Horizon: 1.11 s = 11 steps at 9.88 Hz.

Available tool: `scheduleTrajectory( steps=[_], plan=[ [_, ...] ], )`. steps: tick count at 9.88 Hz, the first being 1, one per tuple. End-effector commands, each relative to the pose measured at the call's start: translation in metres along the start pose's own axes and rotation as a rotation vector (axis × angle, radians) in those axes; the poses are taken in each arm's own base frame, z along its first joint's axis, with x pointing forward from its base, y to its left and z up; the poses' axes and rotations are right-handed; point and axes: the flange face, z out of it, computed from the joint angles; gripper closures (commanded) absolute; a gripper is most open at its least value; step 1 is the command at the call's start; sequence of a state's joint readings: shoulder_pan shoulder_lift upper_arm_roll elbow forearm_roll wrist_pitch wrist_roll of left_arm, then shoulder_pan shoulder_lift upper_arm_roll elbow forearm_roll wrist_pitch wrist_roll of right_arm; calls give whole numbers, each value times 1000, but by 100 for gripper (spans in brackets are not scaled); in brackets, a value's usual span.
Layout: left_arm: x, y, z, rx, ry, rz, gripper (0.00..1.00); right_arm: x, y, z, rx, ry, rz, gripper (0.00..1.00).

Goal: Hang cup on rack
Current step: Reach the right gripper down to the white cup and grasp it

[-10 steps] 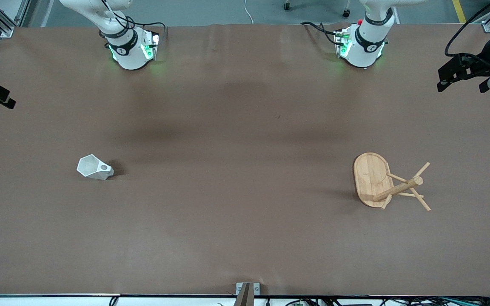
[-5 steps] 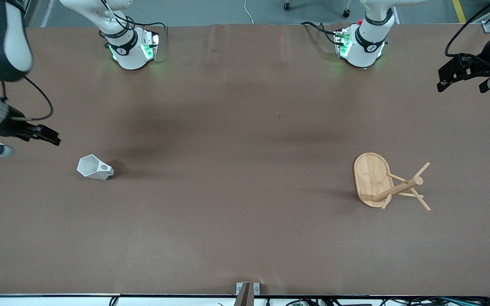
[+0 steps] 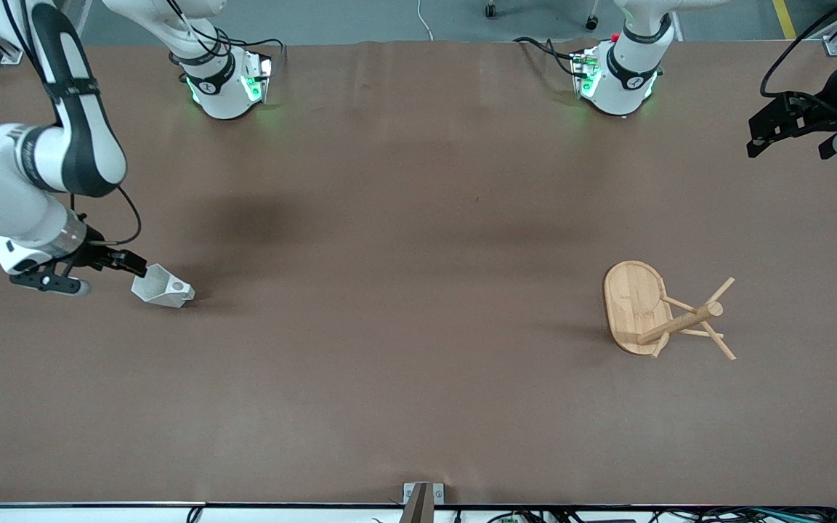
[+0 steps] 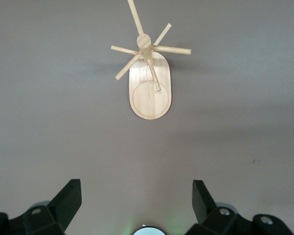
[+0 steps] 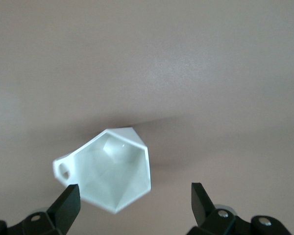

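Brown table [image 3: 418, 399]: empty cup [image 3: 161, 287]

High front view; two downward wrist views

A wide brown matte surface [image 3: 418, 407] fills nearly the whole front view, with soft dark shadows across its middle. Along the edge farthest from the front camera runs a strip of grey floor [image 3: 360, 18], where a white cable [image 3: 424, 22] and chair castors [image 3: 490, 10] show.

Even, diffuse overhead light; soft shadows lie on the counter [image 3: 418, 407] beside the cup [image 3: 162, 286] and the rack [image 3: 662, 311]; both wrist views look slightly soft.
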<state>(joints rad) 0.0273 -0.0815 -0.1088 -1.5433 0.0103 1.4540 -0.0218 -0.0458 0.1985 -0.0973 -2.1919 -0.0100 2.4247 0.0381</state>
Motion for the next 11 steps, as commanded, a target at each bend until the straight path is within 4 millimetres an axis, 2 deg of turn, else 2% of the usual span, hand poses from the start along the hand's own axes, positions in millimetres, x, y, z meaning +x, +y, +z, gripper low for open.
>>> scheduleTrajectory(
  steps=[1,3,6,8,9,11],
  plan=[
    [7,0,14,-12,-32,9,0,-8,4,32,-11,22,-11,0],
    [7,0,14,-12,-32,9,0,-9,3,56,-13,24,-15,20],
    [7,1,14,-12,-32,12,0,-11,4,67,-13,9,-10,65],
    [7,1,14,-12,-34,12,0,-11,8,71,-12,1,5,91],
    [7,1,15,-14,-34,11,0,-9,8,71,-12,3,5,99],
    [7,3,14,-13,-34,16,0,2,-1,58,-12,-2,-74,99]
  ],
)
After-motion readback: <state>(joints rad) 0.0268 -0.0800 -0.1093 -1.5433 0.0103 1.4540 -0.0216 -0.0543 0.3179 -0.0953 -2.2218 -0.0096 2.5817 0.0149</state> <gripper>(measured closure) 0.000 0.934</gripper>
